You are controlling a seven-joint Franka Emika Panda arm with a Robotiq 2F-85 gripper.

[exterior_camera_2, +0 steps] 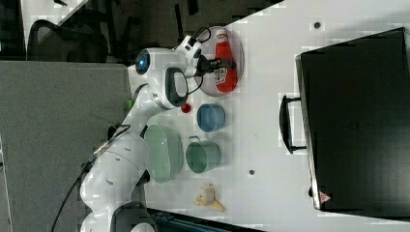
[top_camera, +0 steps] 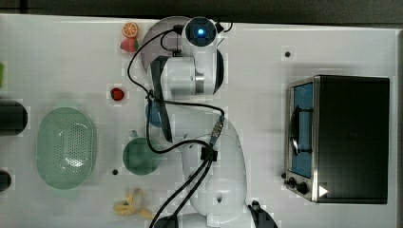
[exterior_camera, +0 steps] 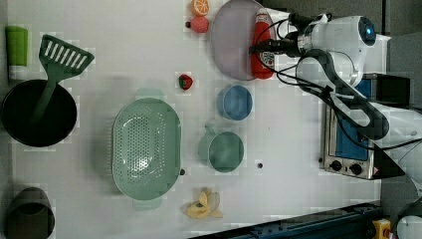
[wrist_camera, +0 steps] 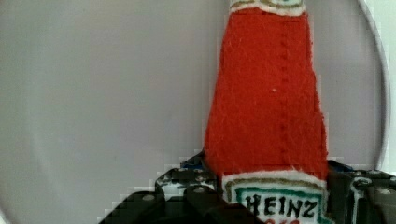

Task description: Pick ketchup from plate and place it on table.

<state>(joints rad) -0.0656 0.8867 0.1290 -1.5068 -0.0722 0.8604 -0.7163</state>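
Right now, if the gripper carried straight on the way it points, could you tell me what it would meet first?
The ketchup already sits between the fingers of the gripper, so going further down would press the bottle into the plate beneath. How much gap remains is unclear.

— How many dishes stood on the table (exterior_camera: 124, 45)?

— One plate (exterior_camera: 230, 40), one blue bowl (exterior_camera: 234, 102), one green cup (exterior_camera: 226, 151) and one green basket (exterior_camera: 146, 148). Two dark pots sat along the table's edge, one (exterior_camera: 38, 113) holding a single green spatula (exterior_camera: 54, 69).

— And the food?

— One ketchup (exterior_camera: 261, 44), one strawberry (exterior_camera: 185, 81), one orange half (exterior_camera: 200, 6), one banana (exterior_camera: 205, 205), and one pinkish fruit (exterior_camera: 199, 24), possibly a peach.

— Appliances?

— One toaster oven (top_camera: 342, 137).
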